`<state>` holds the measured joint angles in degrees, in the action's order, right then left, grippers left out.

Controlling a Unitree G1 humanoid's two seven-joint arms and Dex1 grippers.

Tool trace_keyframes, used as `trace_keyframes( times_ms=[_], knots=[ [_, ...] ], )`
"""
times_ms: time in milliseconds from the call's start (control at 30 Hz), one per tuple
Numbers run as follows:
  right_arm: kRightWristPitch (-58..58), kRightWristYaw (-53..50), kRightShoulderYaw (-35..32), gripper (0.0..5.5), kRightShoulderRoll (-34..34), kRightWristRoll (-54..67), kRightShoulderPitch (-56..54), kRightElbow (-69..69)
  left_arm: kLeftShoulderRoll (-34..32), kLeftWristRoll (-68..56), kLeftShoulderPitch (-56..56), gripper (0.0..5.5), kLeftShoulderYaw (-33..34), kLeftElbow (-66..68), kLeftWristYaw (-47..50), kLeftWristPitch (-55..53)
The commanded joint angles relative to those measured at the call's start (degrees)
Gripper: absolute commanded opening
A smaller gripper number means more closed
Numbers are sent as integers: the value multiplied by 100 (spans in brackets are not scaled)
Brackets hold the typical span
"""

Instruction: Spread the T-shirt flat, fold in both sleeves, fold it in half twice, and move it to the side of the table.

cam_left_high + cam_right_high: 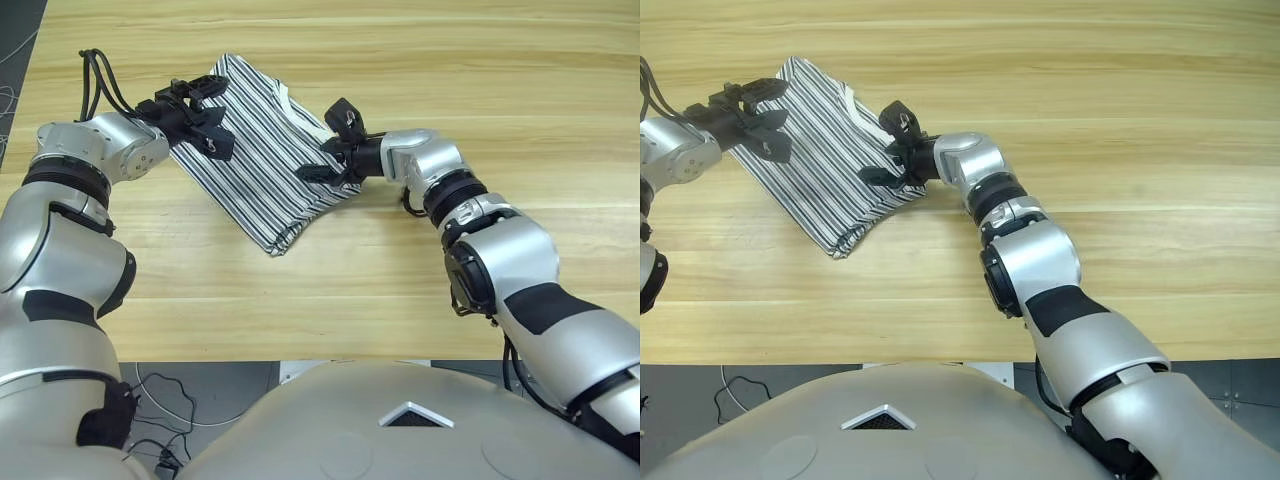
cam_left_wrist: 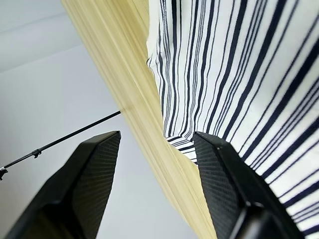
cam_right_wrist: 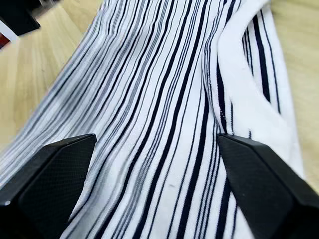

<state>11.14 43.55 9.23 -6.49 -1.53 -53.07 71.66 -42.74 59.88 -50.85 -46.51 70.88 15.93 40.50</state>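
Lying on wooden table [image 1: 500, 80], folded T-shirt [image 1: 255, 165]

One T-shirt [image 1: 255, 170], one table [image 1: 480, 70], two grippers [image 1: 215, 115] [image 1: 325, 141]

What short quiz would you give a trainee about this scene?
1. Which end effector sits nearer the striped T-shirt's collar? A: left end effector; B: right end effector.
2. True or false: the T-shirt lies fully spread out with both sleeves showing.
3. Fill in: the fingers of both end effectors stand ____.
Key: 1 B; 2 false, it is folded; 3 open.
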Motion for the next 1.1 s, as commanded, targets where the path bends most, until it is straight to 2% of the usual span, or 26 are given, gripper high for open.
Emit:
trace_keyframes(
  times_ms=[33, 167, 333, 433, 467, 567, 700, 867, 933, 1033, 1100],
  knots=[
    [-264, -705, 637, 447, 3, -840, 672, 357, -44, -53, 94, 270, 45, -17, 73, 35],
    [-392, -519, 973, 447, 216, -1121, 987, 382, -43, -72, 127, 270, 60, -23, 87, 27],
    [-510, 711, 1214, 447, 1241, -1084, 1661, -258, -87, -118, 180, 270, 83, -4, 114, -1],
    [727, 1826, 1315, 447, 1933, -524, 3014, -2962, -40, -114, 157, 270, 57, 29, 113, -43],
    [1357, 2014, 1463, 447, 2173, -277, 3604, -4269, -32, -117, 164, 270, 57, 26, 114, -51],
    [2909, 1711, 1719, 447, 2390, 301, 4845, -7074, 7, -93, 143, 270, 28, 4, 124, -34],
    [4148, 772, 1703, 447, 2053, 652, 5436, -8939, -6, -68, 97, 270, 6, -7, 129, 9],
    [5740, 154, 1414, 447, 1413, 1349, 5330, -10788, -24, -51, 140, 270, -8, -13, 154, 1],
    [6499, -91, 1062, 447, 868, 1670, 5015, -11364, 8, -55, 158, 270, -10, -13, 157, -9],
    [7494, -466, -35, 447, -276, 2065, 4136, -11869, 65, -68, 207, 270, -18, -21, 175, -11],
    [7672, -458, -529, 447, -268, 2301, 3669, -11926, 84, -88, 253, 270, -10, -37, 179, 3]
  ],
)
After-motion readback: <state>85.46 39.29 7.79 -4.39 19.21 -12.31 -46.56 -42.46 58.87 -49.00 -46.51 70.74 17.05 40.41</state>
